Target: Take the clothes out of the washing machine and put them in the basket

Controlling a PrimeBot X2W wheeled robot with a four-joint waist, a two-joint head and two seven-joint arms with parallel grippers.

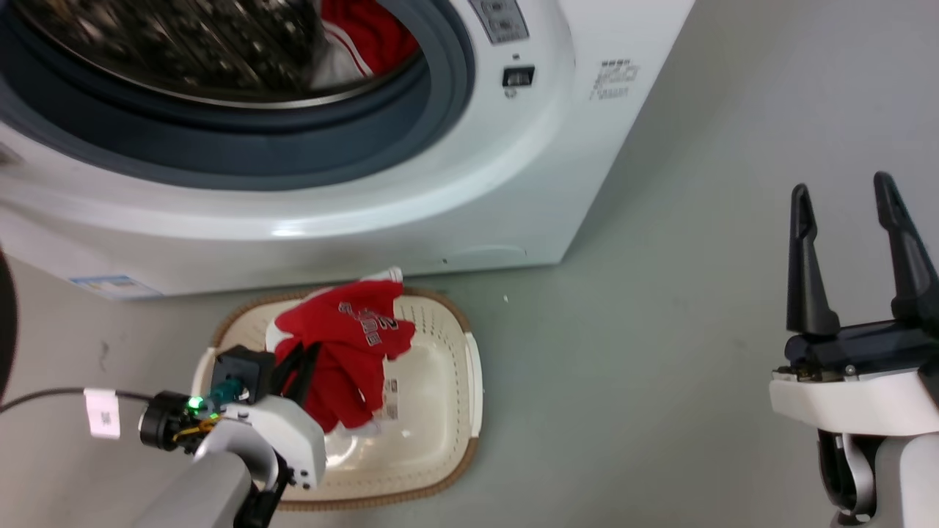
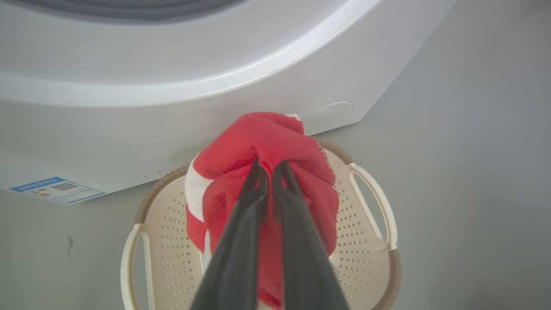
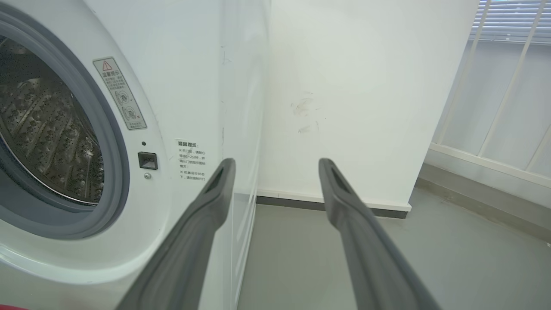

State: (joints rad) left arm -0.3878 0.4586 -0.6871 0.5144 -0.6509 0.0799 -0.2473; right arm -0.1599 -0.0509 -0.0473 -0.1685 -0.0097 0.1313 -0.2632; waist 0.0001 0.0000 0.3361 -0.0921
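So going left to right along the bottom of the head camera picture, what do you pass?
White tag → left end effector, shut on a red garment → basket, its right rim → grey floor → right end effector, open.

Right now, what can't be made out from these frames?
- Head view: garment in the drum is blurred and cut off by the top edge.
- Left wrist view: basket floor is partly hidden behind the held garment and left gripper.
- Head view: held garment's lettering is too blurred to read.
- Left wrist view: blue label on the washing machine is too small to read.
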